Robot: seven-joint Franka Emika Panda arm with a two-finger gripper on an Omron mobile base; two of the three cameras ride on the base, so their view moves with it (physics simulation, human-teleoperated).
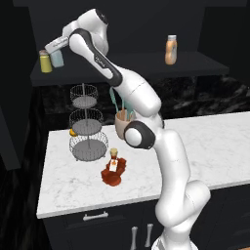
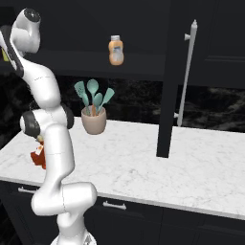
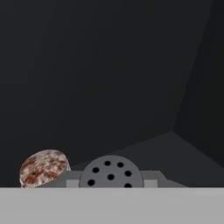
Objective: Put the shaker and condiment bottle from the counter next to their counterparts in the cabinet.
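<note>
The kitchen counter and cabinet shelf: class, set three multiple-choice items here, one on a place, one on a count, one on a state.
1. Where is the teal shaker?
A. on the cabinet shelf beside the yellow shaker
B. on the counter
C. in the wire rack

2. How many tiers has the wire rack?
A. one
B. three
C. five

3. How does the red condiment bottle lie?
A. on the counter
B. held by the gripper
C. on the shelf

Key: 1 A, it sits up there in the gripper; 2 B, three baskets are stacked; 3 A, it rests on the marble near the rack.
</note>
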